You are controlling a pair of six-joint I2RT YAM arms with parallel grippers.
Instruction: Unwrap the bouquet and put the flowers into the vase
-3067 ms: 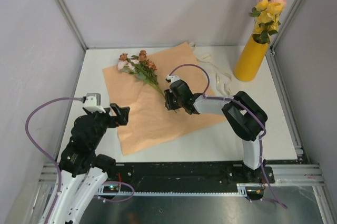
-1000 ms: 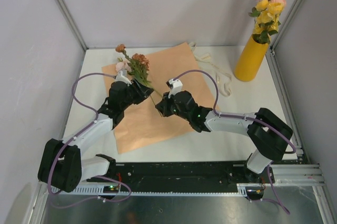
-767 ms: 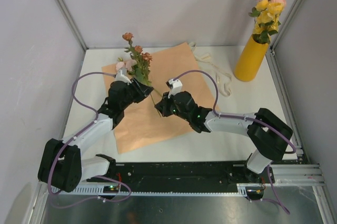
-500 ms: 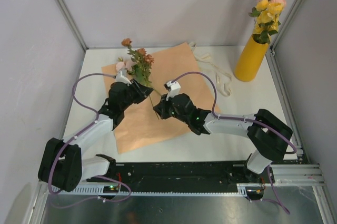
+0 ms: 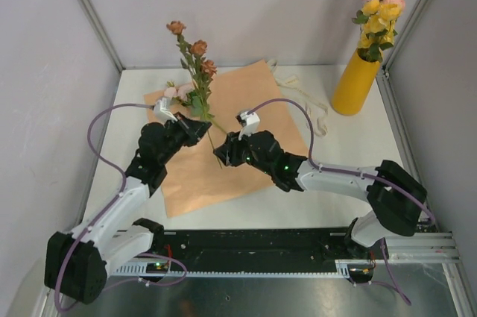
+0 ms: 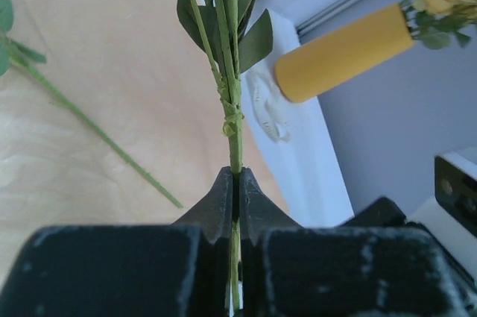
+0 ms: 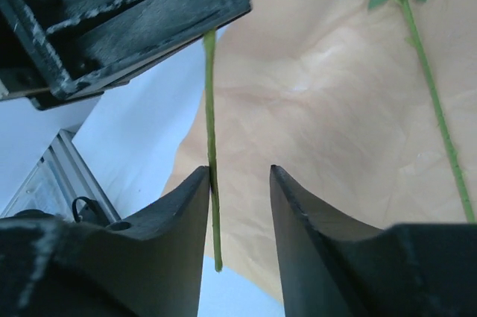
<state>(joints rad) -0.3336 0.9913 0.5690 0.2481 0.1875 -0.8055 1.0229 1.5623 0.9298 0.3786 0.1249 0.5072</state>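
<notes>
I judge this a handover: my left gripper (image 6: 235, 183) jaws pinch the rust-brown sprig (image 6: 235, 145) upright, my right gripper (image 7: 238, 177) jaws stand parted, gripping nothing; next the right takes it from the left.

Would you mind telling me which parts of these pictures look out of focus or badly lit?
Top view: sharp, evenly lit, no glare. Left wrist view: stem crisp, vase behind it slightly soft. Right wrist view: near fingers blurred, paper sharper.
</notes>
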